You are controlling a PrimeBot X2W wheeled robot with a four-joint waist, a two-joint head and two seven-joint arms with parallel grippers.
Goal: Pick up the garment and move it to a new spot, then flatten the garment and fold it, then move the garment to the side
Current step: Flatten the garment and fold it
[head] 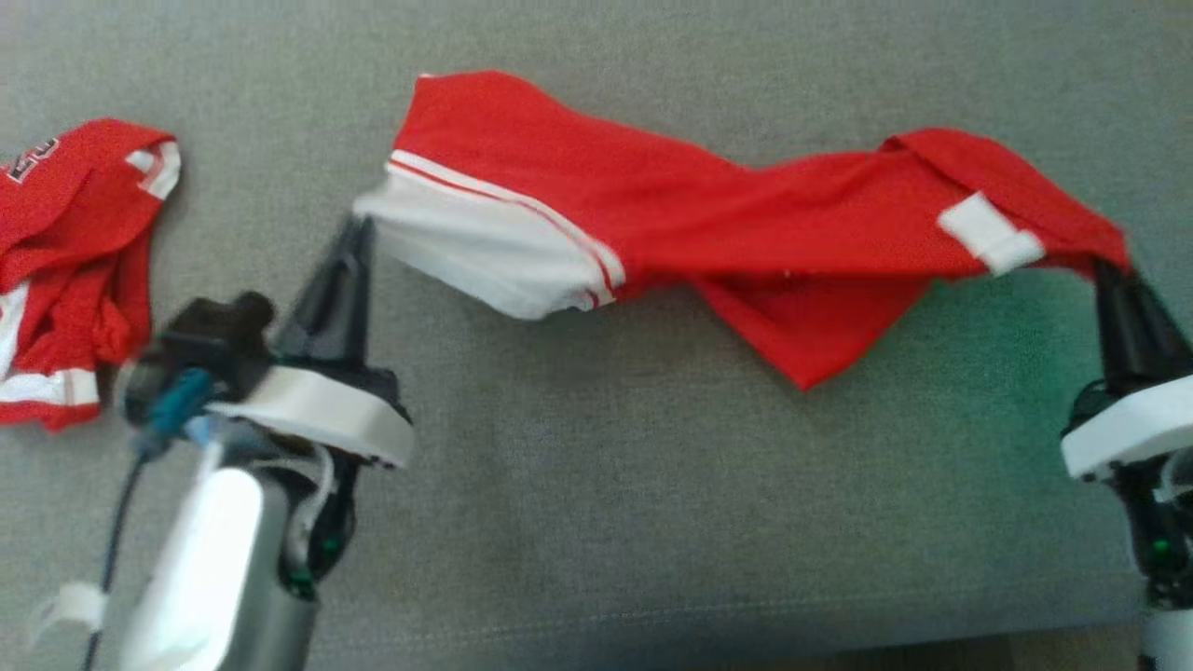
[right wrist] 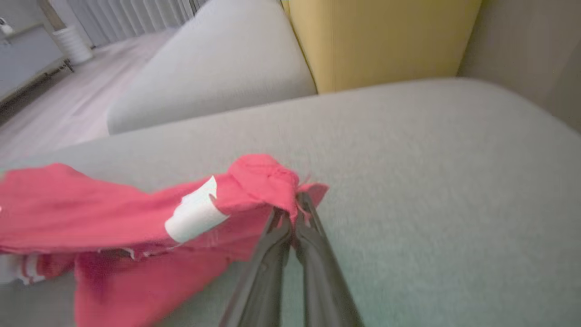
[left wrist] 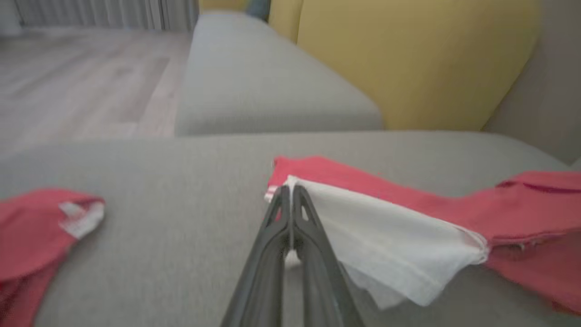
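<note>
Left gripper (head: 359,225) and right gripper (head: 1111,268) each pinch an end of the garment (head: 708,214); another red shirt (head: 75,242) lies left of it.

soft even daylight; faint shadows; wrist views blurred, green tint at right.

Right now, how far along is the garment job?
Done: both ends are gripped, the left gripper shut on the white end of the red shirt, the right gripper on the other end. In hand: it hangs twisted between them over the grey cushion. Left: flattening, folding, moving aside.
</note>
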